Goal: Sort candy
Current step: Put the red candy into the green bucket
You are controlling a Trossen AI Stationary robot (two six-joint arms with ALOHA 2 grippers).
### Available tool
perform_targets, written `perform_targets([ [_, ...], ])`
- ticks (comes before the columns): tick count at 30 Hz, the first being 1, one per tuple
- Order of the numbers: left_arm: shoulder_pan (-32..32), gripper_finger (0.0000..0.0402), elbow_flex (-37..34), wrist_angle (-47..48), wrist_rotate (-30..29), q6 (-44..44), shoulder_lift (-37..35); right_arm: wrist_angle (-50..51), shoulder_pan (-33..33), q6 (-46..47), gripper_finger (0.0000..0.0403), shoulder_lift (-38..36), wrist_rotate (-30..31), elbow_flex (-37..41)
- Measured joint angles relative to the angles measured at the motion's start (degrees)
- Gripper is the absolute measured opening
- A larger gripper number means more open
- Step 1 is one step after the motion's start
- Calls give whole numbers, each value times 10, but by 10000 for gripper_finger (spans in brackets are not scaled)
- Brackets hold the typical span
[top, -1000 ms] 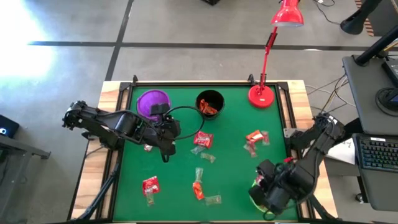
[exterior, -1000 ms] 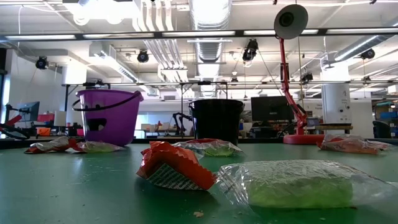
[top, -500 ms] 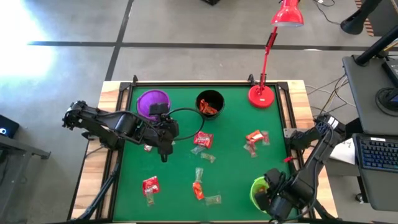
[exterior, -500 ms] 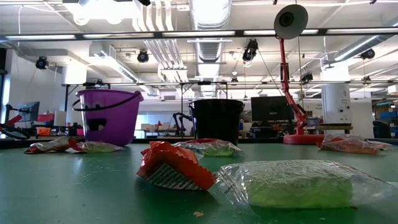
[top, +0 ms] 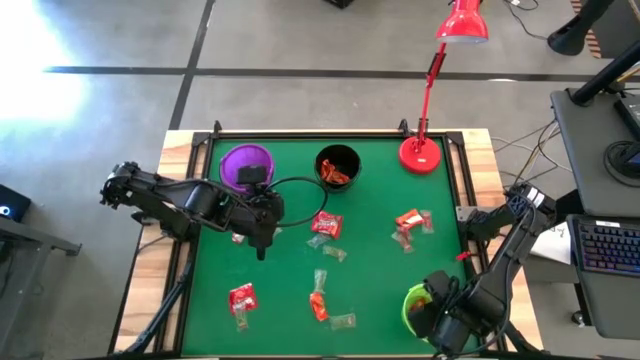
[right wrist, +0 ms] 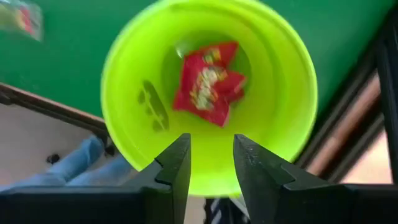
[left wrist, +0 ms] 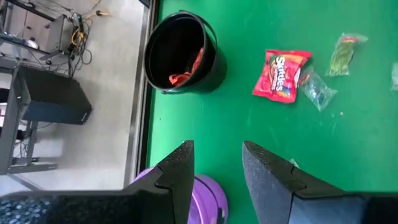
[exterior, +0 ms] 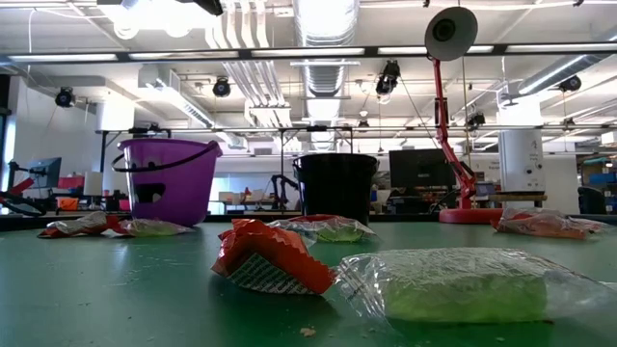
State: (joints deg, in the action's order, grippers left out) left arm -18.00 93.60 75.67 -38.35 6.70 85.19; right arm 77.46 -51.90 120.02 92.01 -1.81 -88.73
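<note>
counter [top: 380, 285]: green mat, with loose candy [top: 327, 226] scattered across its middle and near side.
cups: purple cup [top: 245, 165] and black cup [top: 337, 166] stand side by side at the far edge; green cup [top: 415, 305] sits at the near right corner. The black one holds orange-red wrappers, the green one a red packet [right wrist: 208, 82].
left gripper [top: 262, 243]: hovers just beside the purple cup, fingers [left wrist: 177, 171] spread, nothing between them.
right gripper [right wrist: 211, 163]: poised straight over the green cup, fingers [right wrist: 175, 162] parted and empty; the red packet lies loose on the cup's bottom below.
candy on the counter: red packets [top: 242, 297], orange-red pieces [top: 318, 306], pale clear ones [top: 343, 321], mostly apart, a few touching.
handling: light, soft, crinkly film; likely slippery and apt to slide on the mat when nudged. No real risk of breakage.
where to grip: probably across the plump middle of a packet, pressing down to the mat, rather than on a thin sealed end that could fold or slip out.
</note>
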Motion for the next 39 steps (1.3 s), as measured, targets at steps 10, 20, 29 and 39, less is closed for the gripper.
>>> perform_targets([
  [10, -1, 119, -48, 9, 51, 9, -19, 1, 38, 5, 112, -6, 245, 0],
  [20, 8, 119, -239, -229, 83, -56, -108, 1, 120, -114, 104, -31, 380, 0],
  [29, 84, 119, -374, -468, 133, -73, -130, -4, 169, -179, 100, -35, 379, 0],
  [39, 178, 128, -368, -497, 244, -150, -45, 3, 193, -209, 100, -54, 391, 0],
])
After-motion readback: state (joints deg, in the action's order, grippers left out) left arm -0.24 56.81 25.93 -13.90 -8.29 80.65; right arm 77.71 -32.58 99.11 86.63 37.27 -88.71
